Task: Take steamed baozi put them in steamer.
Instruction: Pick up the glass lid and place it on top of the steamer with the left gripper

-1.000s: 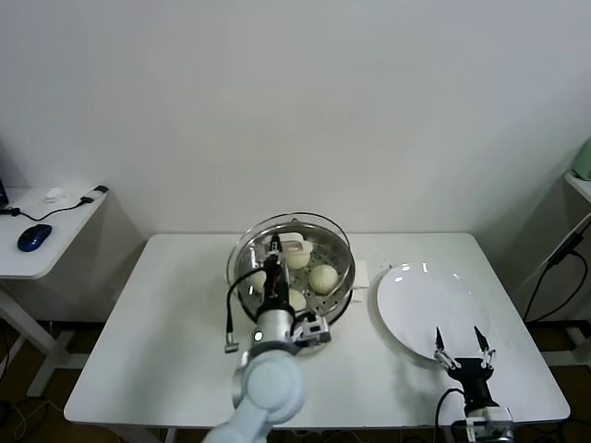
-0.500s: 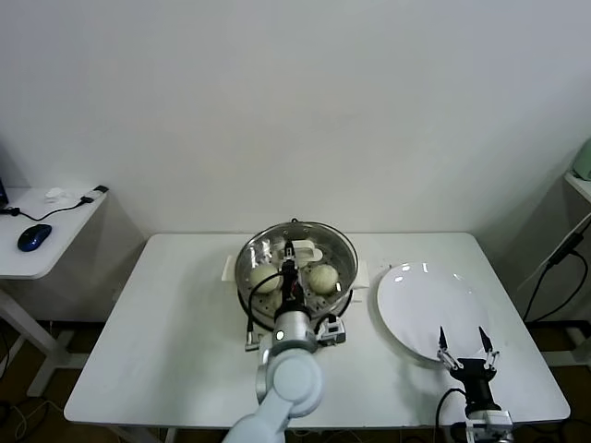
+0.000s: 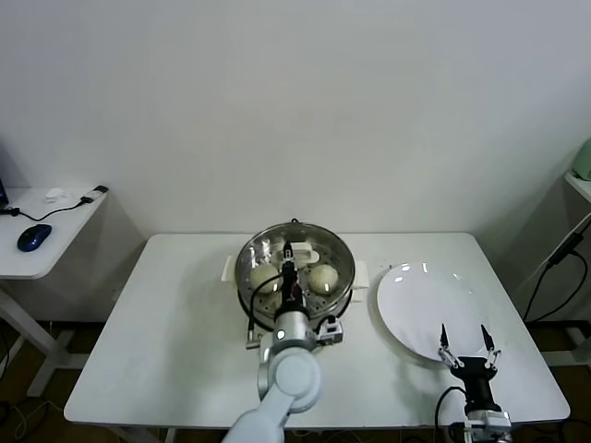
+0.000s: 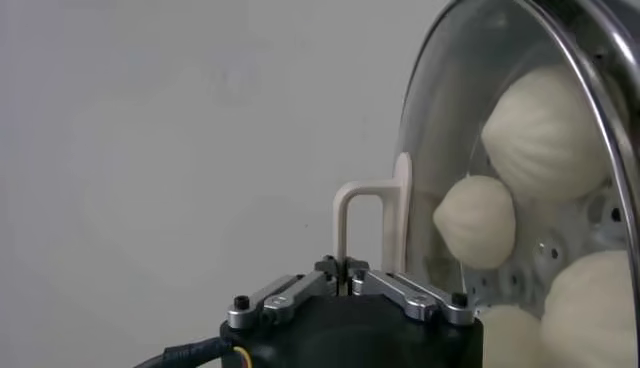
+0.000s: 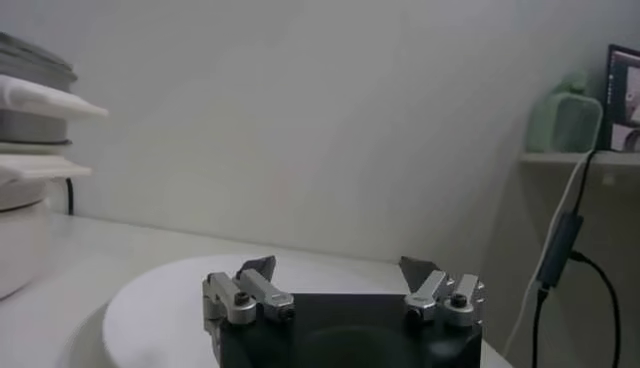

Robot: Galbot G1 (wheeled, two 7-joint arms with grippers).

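Our left hand (image 3: 287, 251) is clenched on the cream handle (image 4: 362, 225) of the glass lid (image 3: 295, 259), holding it over the steamer (image 3: 247, 293) at the middle of the table (image 3: 175, 332). Through the glass we see the baozi (image 4: 476, 221) lying on the perforated tray inside. Our right hand (image 3: 466, 338) hangs released, fingers spread, at the near edge of the white plate (image 3: 425, 300), which sits on the table just beside the steamer.
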